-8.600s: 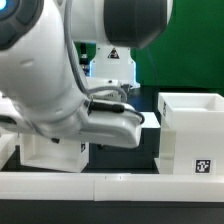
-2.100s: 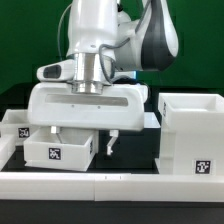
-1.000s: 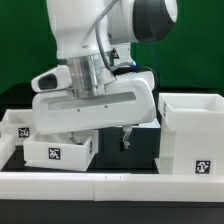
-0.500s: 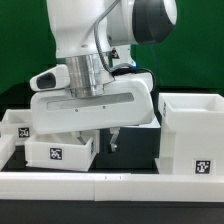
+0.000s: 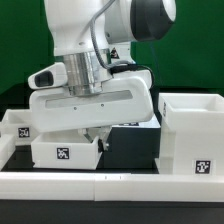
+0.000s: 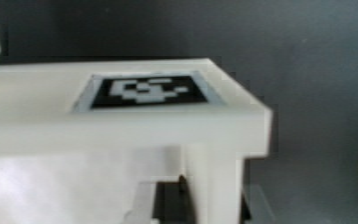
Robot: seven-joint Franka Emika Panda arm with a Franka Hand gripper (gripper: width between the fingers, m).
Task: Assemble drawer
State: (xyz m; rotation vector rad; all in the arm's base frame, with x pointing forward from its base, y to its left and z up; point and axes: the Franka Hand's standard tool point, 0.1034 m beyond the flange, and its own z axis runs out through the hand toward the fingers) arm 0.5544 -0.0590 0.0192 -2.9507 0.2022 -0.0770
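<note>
A green backdrop (image 5: 190,50) stood behind a black desk (image 5: 130,152), which was edged at the front by a low white rail (image 5: 110,187). The gripper (image 5: 101,141) was low over the desk with its jaws closed to a narrow slit on the thin side wall of the tray (image 5: 45,153), the wall nearer the casing (image 5: 190,130). In the wrist view that wall ran down between the two fingers, and a tag (image 6: 144,90) showed on the white face just beyond it. Pinching a wall was probably the only hold such narrow jaws could get on a box this wide, and the tray still rested flat on the desk.

The tray sat flat on the desk toward the exterior view's left, its tagged face to the camera and bare desk between it and the casing. The casing stood upright at the exterior view's right, and its open side seemed to face upward. That would suit a tray carried across and lowered in, and the task looked early, with nothing fitted yet. A second tray (image 5: 14,124) lay behind at the far left, partly hidden by the arm.
</note>
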